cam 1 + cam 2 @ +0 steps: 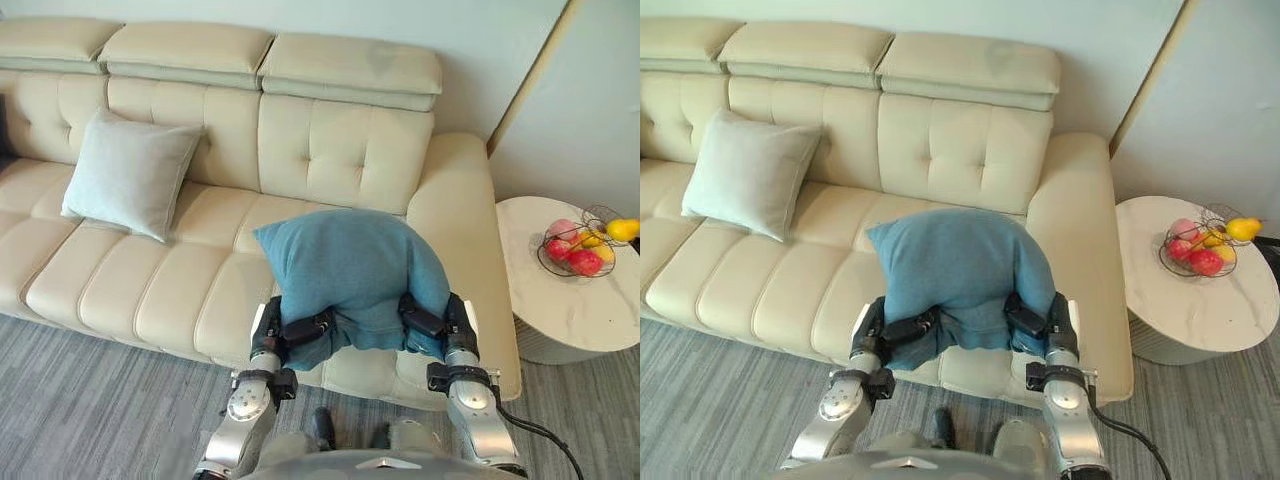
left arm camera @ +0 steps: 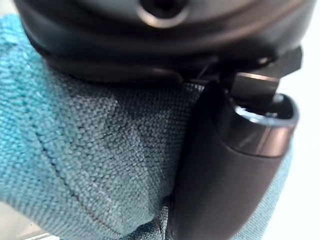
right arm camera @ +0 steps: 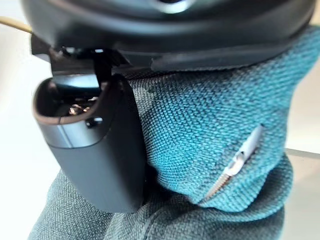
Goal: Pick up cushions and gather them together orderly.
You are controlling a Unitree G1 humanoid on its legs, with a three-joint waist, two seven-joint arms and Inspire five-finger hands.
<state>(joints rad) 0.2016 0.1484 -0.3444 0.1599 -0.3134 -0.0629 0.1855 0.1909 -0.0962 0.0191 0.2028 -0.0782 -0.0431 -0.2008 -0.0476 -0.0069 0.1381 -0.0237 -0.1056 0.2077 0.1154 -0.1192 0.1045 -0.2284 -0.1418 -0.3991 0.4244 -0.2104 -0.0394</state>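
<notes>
A big cream sofa (image 1: 330, 150) stands against a white wall (image 1: 500, 40), and the floor (image 1: 80, 400) in front of it is grey with thin stripes. Beside the sofa's arm on the robot's right is a round white desk (image 1: 560, 300). On it sits a wire basket (image 1: 590, 262) with red and yellow fruit (image 1: 585, 262) inside.

A pale cushion (image 1: 128, 172) leans upright against the sofa's back, far over on the robot's left. The blue cushion (image 1: 350, 265) is well apart from it, held up over the front of the sofa seat near the right end. It stands tall and bulges in the middle.

The left hand (image 1: 300, 328) grips the blue cushion's lower left corner, and the right hand (image 1: 428, 322) grips its lower right corner. The fingers of both hands are closed tight on the cloth, so the bottom edge is bunched between them.

The two eye views show most of the sofa, both cushions and the desk. The left wrist view comes very close: the dark thumb (image 2: 225, 175) presses into the blue knitted cloth, and a seam (image 2: 50, 165) runs across it. The right wrist view shows that hand's thumb (image 3: 95, 150) pinching the cloth too, and beside it a small silver zip pull (image 3: 240, 157) sticks out from a fold, which the eye views are too far away to show
</notes>
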